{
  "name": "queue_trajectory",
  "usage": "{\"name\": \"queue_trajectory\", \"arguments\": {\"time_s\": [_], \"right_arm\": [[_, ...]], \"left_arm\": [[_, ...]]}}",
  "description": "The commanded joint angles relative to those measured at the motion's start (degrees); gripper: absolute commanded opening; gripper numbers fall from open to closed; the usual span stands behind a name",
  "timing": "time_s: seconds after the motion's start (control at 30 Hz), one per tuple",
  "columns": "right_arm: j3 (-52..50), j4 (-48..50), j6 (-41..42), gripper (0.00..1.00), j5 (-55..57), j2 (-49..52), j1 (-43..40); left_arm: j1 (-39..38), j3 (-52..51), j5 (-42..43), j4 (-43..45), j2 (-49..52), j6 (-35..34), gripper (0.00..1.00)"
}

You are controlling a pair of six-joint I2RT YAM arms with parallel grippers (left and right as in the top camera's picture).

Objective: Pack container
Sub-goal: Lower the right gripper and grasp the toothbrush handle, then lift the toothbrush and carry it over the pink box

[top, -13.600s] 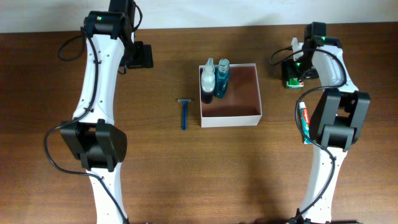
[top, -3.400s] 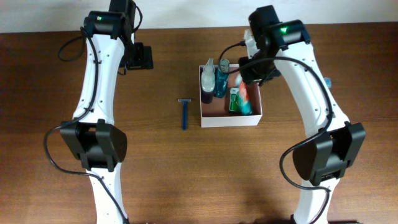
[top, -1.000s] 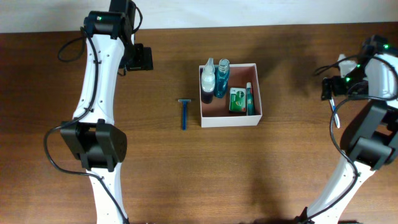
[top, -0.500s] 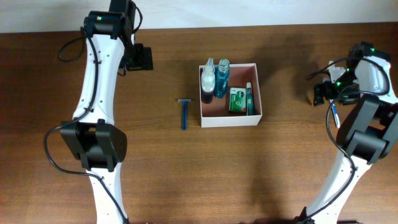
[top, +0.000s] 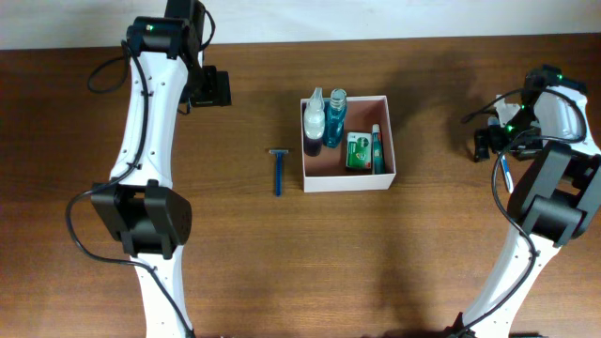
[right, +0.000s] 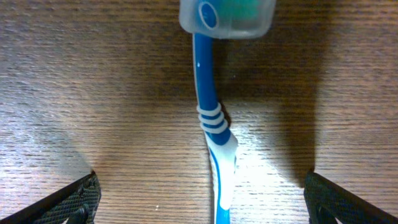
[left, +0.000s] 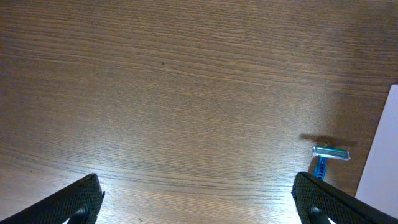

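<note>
The container (top: 347,175), a white-walled square box with a pinkish-brown inside, stands mid-table. It holds two bottles (top: 324,116), a green packet (top: 356,150) and a toothpaste tube (top: 377,148). A blue razor (top: 278,171) lies on the table left of the container; its head shows in the left wrist view (left: 329,154). A blue-and-white toothbrush (right: 212,124) with a capped head lies on the table at the far right (top: 504,173). My right gripper (right: 202,208) is open, its fingers on either side of the toothbrush handle, above it. My left gripper (left: 199,205) is open and empty at the back left.
The brown wooden table (top: 394,253) fills the view, with its far edge along the top. The container's white wall shows at the right edge of the left wrist view (left: 379,168).
My right arm left the container, where the green packet and toothpaste now lie, swung to the far right and came down over the toothbrush. The left arm has not moved.
</note>
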Motion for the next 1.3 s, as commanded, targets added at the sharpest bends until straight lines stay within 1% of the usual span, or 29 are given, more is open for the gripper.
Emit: {"name": "queue_trajectory", "arguments": {"time_s": [0.0,0.23,0.33,0.5,0.6,0.7,0.77,0.8,1.0,1.1,1.27], "right_arm": [[-0.5,0.5,-0.4,0.99,2.5,1.8,0.0],[-1.1,1.1,-0.4,0.99,2.5,1.8,0.1],[-1.2,0.8,0.1,0.85,2.5,1.8,0.0],[-1.2,0.8,2.5,0.66,2.6,1.8,0.0],[-1.2,0.7,2.6,0.48,2.6,1.8,0.0],[-1.2,0.5,2.6,0.35,2.8,1.8,0.0],[-1.2,0.5,3.6,0.24,3.0,1.8,0.0],[-1.2,0.4,4.2,0.21,3.0,1.8,0.0],[-1.2,-0.3,5.0,0.13,3.0,1.8,0.1],[-0.7,-0.9,6.1,0.04,3.0,1.8,0.1],[1.8,-3.2,7.6,0.04,2.9,1.8,0.1]], "left_arm": [[0.0,-0.2,0.2,0.0,0.1,-0.6,0.99],[0.0,-0.2,0.2,0.0,0.1,-0.5,1.0],[0.0,-0.2,0.2,0.0,0.1,-0.6,0.99],[0.0,-0.2,0.2,0.0,0.1,-0.6,0.99],[0.0,-0.2,0.2,0.0,0.1,-0.6,1.0],[0.0,-0.2,0.2,0.0,0.1,-0.6,0.99],[0.0,-0.2,0.2,0.0,0.1,-0.6,0.99],[0.0,-0.2,0.2,0.0,0.1,-0.6,0.99],[0.0,-0.2,0.2,0.0,0.1,-0.6,0.99],[0.0,-0.2,0.2,0.0,0.1,-0.6,1.0],[0.0,-0.2,0.2,0.0,0.1,-0.6,0.99]]}}
